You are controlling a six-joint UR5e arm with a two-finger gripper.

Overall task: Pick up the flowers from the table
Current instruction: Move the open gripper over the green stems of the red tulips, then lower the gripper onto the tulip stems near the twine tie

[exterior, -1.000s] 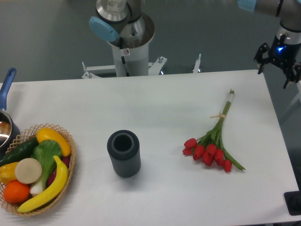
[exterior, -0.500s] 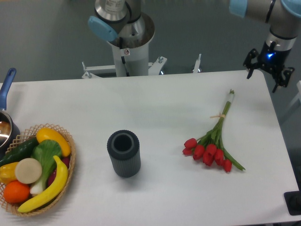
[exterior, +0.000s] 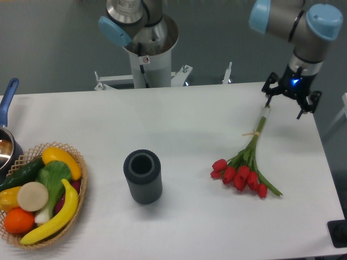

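Smooth matt white table (exterior: 179, 119); woven wicker basket (exterior: 76, 208); dark ribbed cup (exterior: 142, 176), perhaps rubber or plastic

single high front view, whole table (exterior: 179, 116)

The flowers (exterior: 246, 165), a small bunch of red tulips, lie flat on the right part of the table (exterior: 179, 124). Their heads cluster toward the near side, and the long green stems run diagonally up toward the far right edge, tied partway along by a pale band and ending in whitish tips. The table is a white, smooth, rectangular top.
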